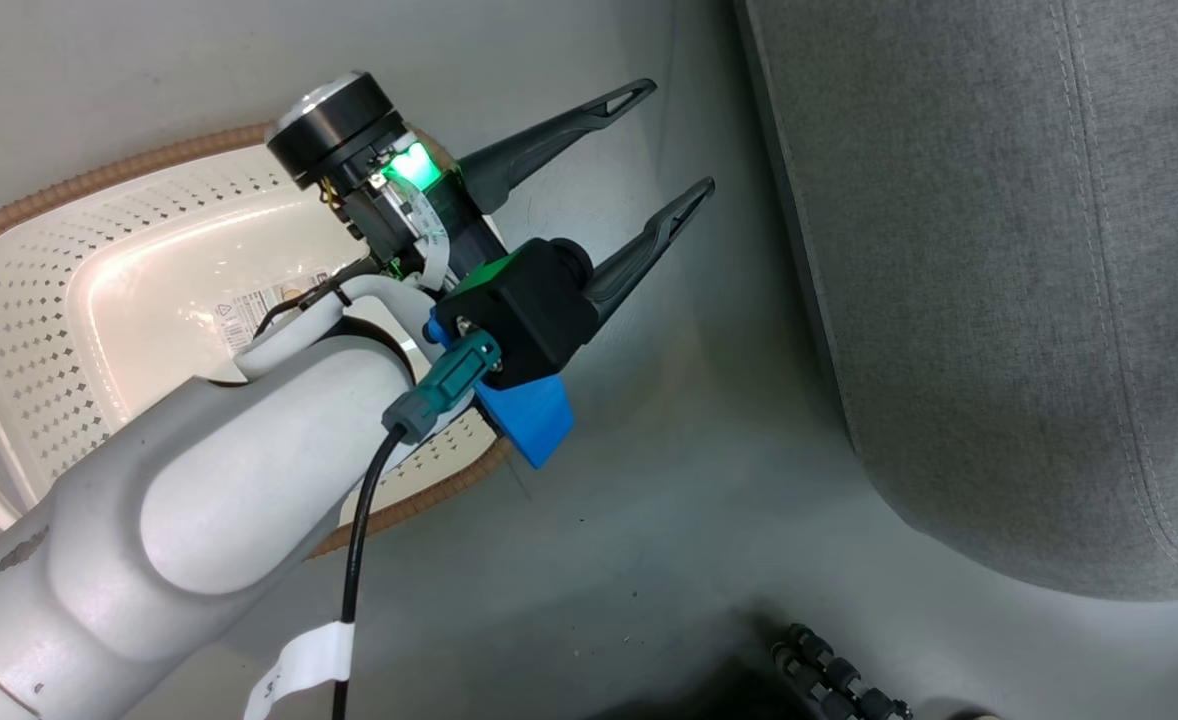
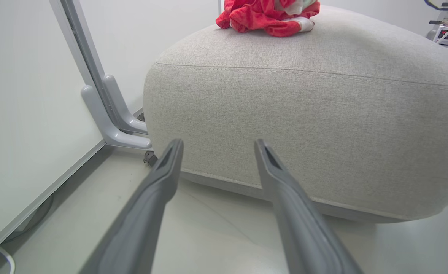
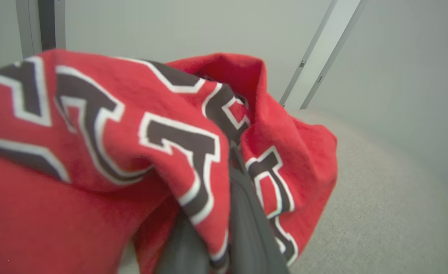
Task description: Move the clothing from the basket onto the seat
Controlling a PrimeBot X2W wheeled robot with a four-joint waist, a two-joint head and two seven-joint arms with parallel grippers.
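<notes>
L gripper [image 1: 671,138] has its two fingers spread wide & grips no thing. In head view the fingers point away from the basket [image 1: 99,300] and toward the seat [image 1: 999,250], above the grey floor [image 1: 649,560]. The basket lies behind the gripper, partly under the L forearm [image 1: 199,500] & wrist. A paper label [image 1: 254,310] shows on its bottom, just beside the wrist. The seat is ahead of the fingertips and apart from them, w/ floor btw.

In L wrist view the L gripper [image 2: 218,142] faces the side of the seat [image 2: 304,114]. The tips are near its lower part, not touching as far as I can tell. The plain red garment [image 2: 264,15] w/ white bands lies crumpled on the seat top, far beyond the tips & a bit right of the gripper's middle line. Left of the fingers stand a white panel [image 2: 18,114] & a grey frame foot [image 2: 113,129].

R gripper [image 3: 233,167] is closed tight on the jersey [image 3: 132,125]. The red cloth w/ black-and-white letters is pinched btw the fingers & drapes over them, mostly to the left of the gripper and above it. The seat [image 3: 380,213] is below & to the right of the jersey; if the cloth touches the seat, I cannot tell
</notes>
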